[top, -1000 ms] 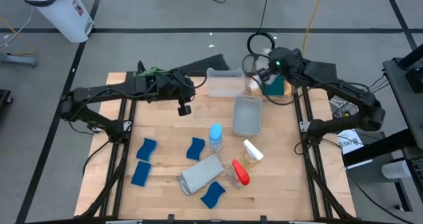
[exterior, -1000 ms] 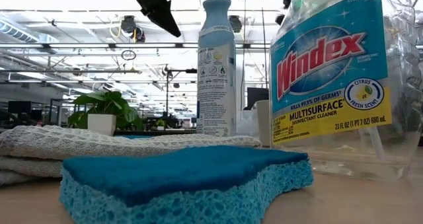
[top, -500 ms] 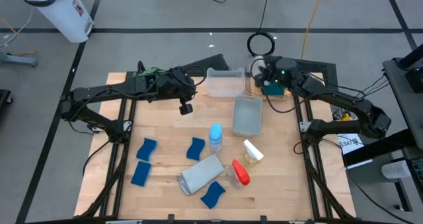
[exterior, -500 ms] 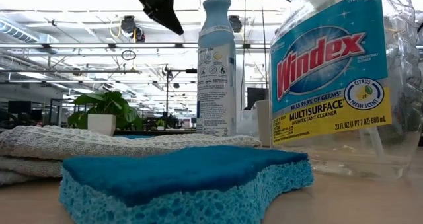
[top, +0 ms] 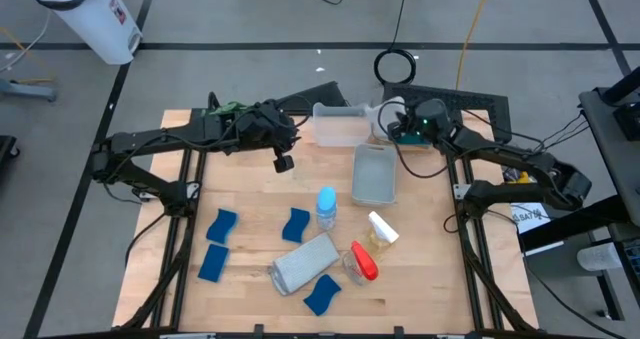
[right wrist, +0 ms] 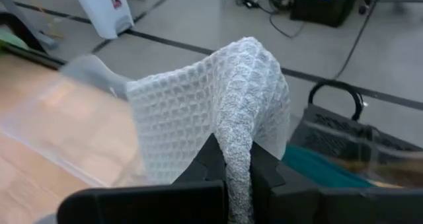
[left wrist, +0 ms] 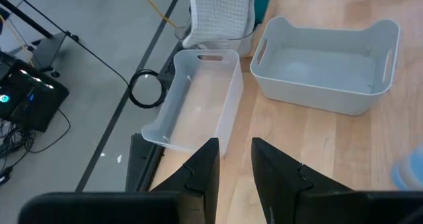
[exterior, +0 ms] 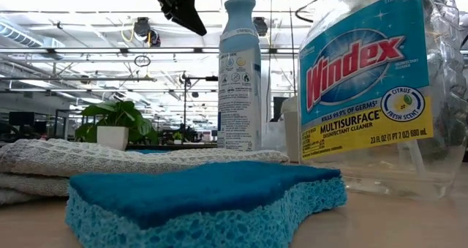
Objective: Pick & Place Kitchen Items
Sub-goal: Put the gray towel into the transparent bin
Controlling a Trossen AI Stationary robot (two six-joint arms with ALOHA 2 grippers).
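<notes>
Right end effector (right wrist: 236, 159): clenched on a pale grey waffle-weave cloth (right wrist: 218, 115), held above the far right corner of the wooden counter (top: 250, 204), beside a clear rectangular plastic bin (top: 339, 125). Left end effector (left wrist: 232, 164): empty, fingers slightly parted, above the counter's far side.

The left arm reaches in from the desk's left edge toward the back middle, its tool (top: 283, 163) hanging above the desk with the two fingers (left wrist: 203, 174) a narrow gap apart and nothing between them. The right arm comes from the right side, bent toward the back right corner, where its tool (top: 388, 127) is clamped tight on a pale cloth (right wrist: 211, 118) draped over the fingers.
</notes>
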